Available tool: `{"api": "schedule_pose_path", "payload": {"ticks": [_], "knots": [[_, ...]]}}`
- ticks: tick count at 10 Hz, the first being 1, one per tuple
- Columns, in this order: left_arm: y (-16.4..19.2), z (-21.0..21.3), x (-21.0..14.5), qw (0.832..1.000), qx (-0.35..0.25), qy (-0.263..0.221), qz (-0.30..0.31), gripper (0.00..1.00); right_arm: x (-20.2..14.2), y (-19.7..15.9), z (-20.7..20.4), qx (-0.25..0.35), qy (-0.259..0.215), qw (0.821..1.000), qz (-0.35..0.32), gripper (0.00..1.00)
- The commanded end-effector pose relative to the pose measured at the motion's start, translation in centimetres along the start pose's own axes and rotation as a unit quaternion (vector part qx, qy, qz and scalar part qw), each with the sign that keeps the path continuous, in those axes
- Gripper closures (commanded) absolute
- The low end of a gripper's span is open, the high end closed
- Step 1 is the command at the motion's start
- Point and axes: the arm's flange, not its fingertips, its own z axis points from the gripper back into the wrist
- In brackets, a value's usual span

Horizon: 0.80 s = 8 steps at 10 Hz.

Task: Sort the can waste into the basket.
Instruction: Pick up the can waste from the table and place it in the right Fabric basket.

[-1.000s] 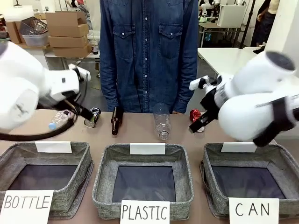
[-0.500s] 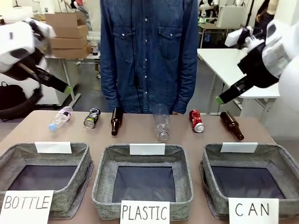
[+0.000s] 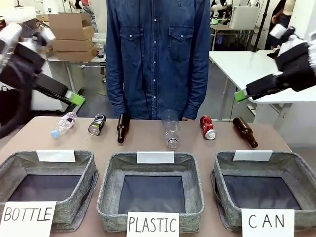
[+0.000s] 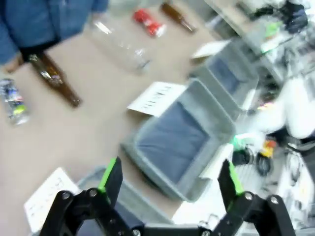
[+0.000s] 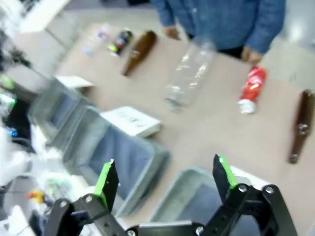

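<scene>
The tan table [image 3: 148,143] is carrying a row of things along its far edge, all lying on their sides. From the left these are a small clear plastic bottle [image 3: 63,124], a dark can [image 3: 97,124], a brown glass bottle [image 3: 122,127], a larger clear plastic bottle [image 3: 171,129], a red can [image 3: 207,127] and a second brown bottle [image 3: 245,132]. Along the near edge three grey felt baskets are sitting: the BOTTLE basket [image 3: 91,168] left, the PLASTIC basket [image 3: 106,197] middle, the CAN basket [image 3: 219,173] right.

Bright even indoor light, soft shadows, both wrist views motion-blurred

Red can [image 3: 208,127]: brown bottle [image 3: 245,132] near right, clear bottle [image 3: 171,129] left; open above.
</scene>
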Motion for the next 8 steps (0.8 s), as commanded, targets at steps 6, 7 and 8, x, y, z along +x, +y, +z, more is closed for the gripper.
{"api": "schedule_pose_path", "payload": {"ticks": [6,7,8], "knots": [[12.7,4.3,-4.1,0.956,-0.116,-0.06,0.261,0.0,-5.8,-5.1,5.8,0.103,-0.123,0.95,-0.269,0.0],[12.6,4.3,-5.5,0.943,-0.191,-0.078,0.263,0.0,-3.6,-7.0,6.7,0.211,-0.094,0.933,-0.276,0.0],[12.6,4.3,-5.5,0.943,-0.191,-0.078,0.263,0.0,-3.6,-7.0,6.7,0.211,-0.094,0.933,-0.276,0.0]]}}
